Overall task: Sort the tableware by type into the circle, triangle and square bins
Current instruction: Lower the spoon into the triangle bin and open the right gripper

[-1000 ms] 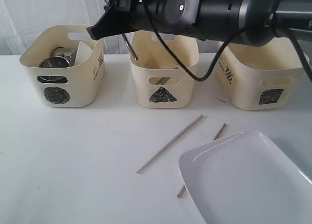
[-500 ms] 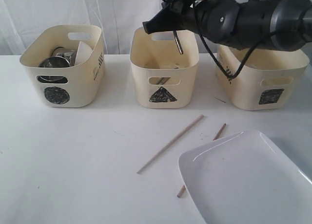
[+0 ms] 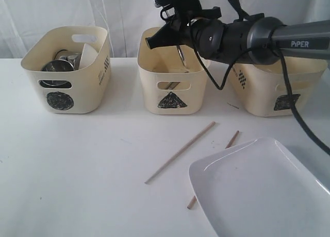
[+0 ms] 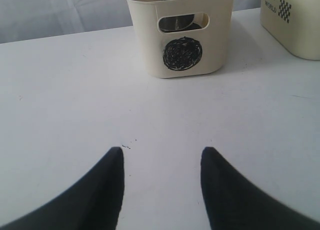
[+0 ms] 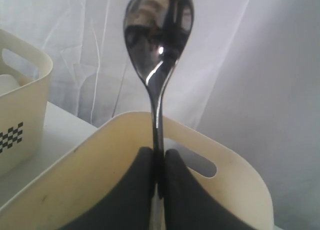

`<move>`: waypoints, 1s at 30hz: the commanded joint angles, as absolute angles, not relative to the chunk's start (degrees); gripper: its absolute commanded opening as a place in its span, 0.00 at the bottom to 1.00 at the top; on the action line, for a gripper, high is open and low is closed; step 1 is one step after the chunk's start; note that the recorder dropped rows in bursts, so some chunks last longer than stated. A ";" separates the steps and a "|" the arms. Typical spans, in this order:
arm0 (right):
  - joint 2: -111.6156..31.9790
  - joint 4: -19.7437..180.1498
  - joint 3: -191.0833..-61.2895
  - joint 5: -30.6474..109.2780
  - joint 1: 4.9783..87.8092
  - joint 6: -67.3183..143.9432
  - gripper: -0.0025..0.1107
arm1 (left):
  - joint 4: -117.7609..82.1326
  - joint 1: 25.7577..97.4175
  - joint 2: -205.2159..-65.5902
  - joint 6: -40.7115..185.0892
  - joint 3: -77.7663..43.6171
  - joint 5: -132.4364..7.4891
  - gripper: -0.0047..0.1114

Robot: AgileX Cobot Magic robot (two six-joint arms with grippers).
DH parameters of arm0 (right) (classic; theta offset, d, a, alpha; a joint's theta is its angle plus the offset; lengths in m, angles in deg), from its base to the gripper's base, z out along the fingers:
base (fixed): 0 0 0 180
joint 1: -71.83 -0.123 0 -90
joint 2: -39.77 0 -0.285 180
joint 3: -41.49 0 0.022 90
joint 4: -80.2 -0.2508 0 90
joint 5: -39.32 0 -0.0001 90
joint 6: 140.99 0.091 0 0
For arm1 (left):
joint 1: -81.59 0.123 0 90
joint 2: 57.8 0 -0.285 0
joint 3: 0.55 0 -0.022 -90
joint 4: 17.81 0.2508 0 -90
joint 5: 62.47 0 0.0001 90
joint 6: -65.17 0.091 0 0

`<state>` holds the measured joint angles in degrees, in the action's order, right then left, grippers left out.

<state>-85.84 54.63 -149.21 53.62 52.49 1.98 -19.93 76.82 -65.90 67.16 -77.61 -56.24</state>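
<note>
Table (image 3: 77, 170) — white. The large white plate (image 3: 258, 190) lies near right and covers the middle of one chopstick (image 3: 232, 139). The other chopstick (image 3: 180, 152) lies free just left of it. Along the far side, left to right: circle bin (image 3: 77, 87) with steel ware (image 3: 55, 67) inside, triangle bin (image 3: 149, 87), square bin (image 3: 263, 92). The right gripper (image 5: 159, 172) is clamped tight on the spoon (image 5: 157, 35) handle — spoon in the air over the triangle bin. The left gripper (image 4: 162, 155) has its jaws parted with nothing in them, above bare table facing the circle bin.
</note>
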 commanded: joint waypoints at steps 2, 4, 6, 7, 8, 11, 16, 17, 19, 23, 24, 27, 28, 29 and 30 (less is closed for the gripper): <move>-87.17 54.57 -150.02 54.32 53.22 1.91 0.02 | -20.36 76.96 -65.59 66.84 -77.77 -56.55 0.49; -87.54 54.20 -150.02 55.31 53.22 2.23 0.02 | -20.36 76.96 -65.59 66.84 -77.77 -56.55 0.49; -87.54 54.09 -150.02 56.45 53.22 3.16 0.07 | -20.36 76.96 -65.59 66.84 -77.77 -56.55 0.49; -87.54 54.09 -150.02 57.39 53.22 3.89 0.10 | -20.36 76.96 -65.59 66.84 -77.77 -56.55 0.49; -87.54 54.09 -150.02 58.26 53.22 4.56 0.14 | -20.36 76.96 -65.59 66.84 -77.77 -56.55 0.49; -87.54 54.09 -150.02 58.86 53.48 4.84 0.24 | -20.36 76.96 -65.59 66.84 -77.77 -56.55 0.49; -87.44 54.09 -150.02 56.39 53.48 4.84 0.28 | -20.36 76.96 -65.59 66.84 -77.77 -56.55 0.49; -87.35 54.09 -150.02 55.98 53.48 4.84 0.28 | -20.36 76.96 -65.59 66.84 -77.77 -56.55 0.49; -86.76 54.09 -149.61 55.40 53.48 4.84 0.28 | -20.36 76.96 -65.59 66.84 -77.77 -56.55 0.49; -84.49 54.09 -147.74 53.44 53.48 4.84 0.28 | -20.36 76.96 -65.59 66.84 -77.77 -56.55 0.49; -83.85 54.09 -147.17 52.82 53.48 4.84 0.28 | -20.36 76.96 -65.59 66.84 -77.77 -56.55 0.49; -80.72 54.09 -143.93 51.00 53.48 4.84 0.28 | -20.36 76.96 -65.59 66.84 -77.77 -56.55 0.49; -79.84 54.09 -143.01 50.02 53.48 4.72 0.28 | -20.36 76.96 -65.59 66.84 -77.77 -56.55 0.49; -78.45 54.09 -141.67 48.02 53.48 4.72 0.28 | -20.36 76.96 -65.59 66.84 -77.77 -56.55 0.49; -77.49 54.24 -140.76 46.55 53.48 4.59 0.28 | -20.36 76.96 -65.59 66.84 -77.77 -56.55 0.49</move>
